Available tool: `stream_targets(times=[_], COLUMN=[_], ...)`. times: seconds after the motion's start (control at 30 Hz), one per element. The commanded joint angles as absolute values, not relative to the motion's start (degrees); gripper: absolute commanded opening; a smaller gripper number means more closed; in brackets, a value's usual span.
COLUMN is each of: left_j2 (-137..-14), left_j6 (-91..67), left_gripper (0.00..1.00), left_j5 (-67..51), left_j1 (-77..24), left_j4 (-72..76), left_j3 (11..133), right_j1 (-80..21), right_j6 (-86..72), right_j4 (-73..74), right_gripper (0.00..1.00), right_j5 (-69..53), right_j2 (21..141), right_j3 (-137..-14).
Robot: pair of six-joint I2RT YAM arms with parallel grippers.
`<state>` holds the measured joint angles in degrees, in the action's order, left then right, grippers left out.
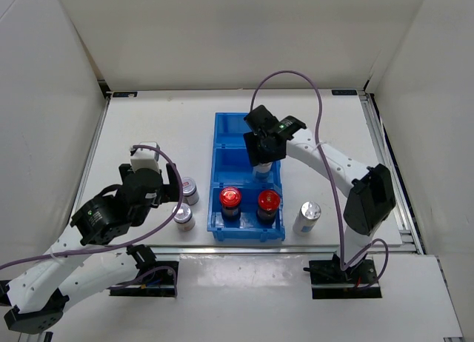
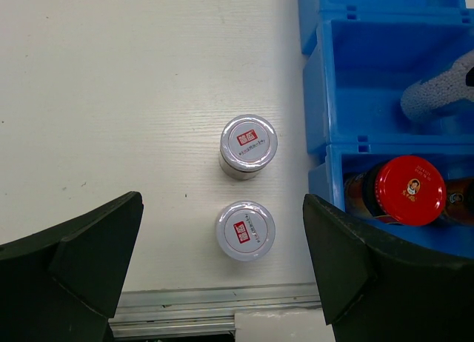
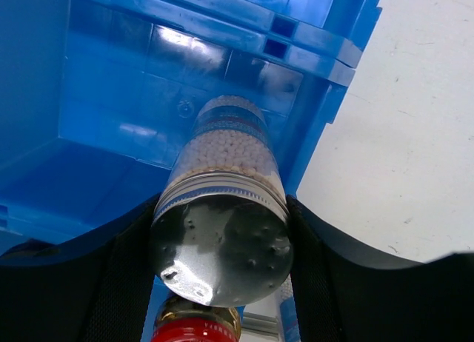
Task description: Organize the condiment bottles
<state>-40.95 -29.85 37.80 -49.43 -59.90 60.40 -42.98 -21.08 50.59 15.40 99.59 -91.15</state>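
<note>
We see right gripper (image 3: 221, 242) pinching a pale silver-capped bottle (image 3: 229, 153); left gripper (image 2: 222, 272) spread above two short bottles (image 2: 248, 143).

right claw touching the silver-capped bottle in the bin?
Touching. Right wrist view: right claw fingers sit flush against both sides of the silver-capped bottle.

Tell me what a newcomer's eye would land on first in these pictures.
The blue bin at mid-table stands out, with two red-capped bottles side by side in its near compartment. The right arm's fingers are shut on a pale silver-capped bottle in the middle compartment. Left of the bin, the left arm's open fingers hover over two short silver-lidded jars.
</note>
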Motion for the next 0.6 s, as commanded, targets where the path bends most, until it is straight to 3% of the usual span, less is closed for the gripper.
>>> stream_targets(times=[0.0,0.1,0.2,0.23,0.27,0.3,0.37,0.57], left_j2=[-40.9,-40.9,-40.9,-40.9,-40.9,-40.9,-40.9,-40.9], left_j6=[-30.3,-30.3,-30.3,-30.3,-30.3,-30.3,-30.3,-30.3], left_gripper=[1.00,1.00,1.00,1.00,1.00,1.00,1.00,1.00], left_j5=[38.8,38.8,38.8,38.8,38.8,38.8,38.8,38.8], left_j1=[-49.2,-49.2,-49.2,-49.2,-49.2,-49.2,-49.2,-49.2], left_j4=[-59.2,-59.2,-59.2,-59.2,-59.2,-59.2,-59.2,-59.7], left_j3=[60.0,60.0,60.0,60.0,60.0,60.0,60.0,60.0], right_j1=[-42.5,-42.5,-42.5,-42.5,-42.5,-42.5,-42.5,-42.5], right_j6=[-20.7,-20.7,-20.7,-20.7,-20.7,-20.7,-20.7,-20.1], right_j4=[47.6,47.6,47.6,48.4,49.0,49.8,53.4,61.8], right_gripper=[0.16,0.16,0.29,0.37,0.69,0.85,1.00,1.00], right_j5=[15.2,15.2,15.2,15.2,15.8,15.8,19.0,28.3], right_j2=[99.5,100.1,101.3,101.3,101.3,101.3,101.3,92.1], right_j3=[-91.6,-91.6,-91.6,-91.6,-93.3,-94.4,-96.9,-101.8])
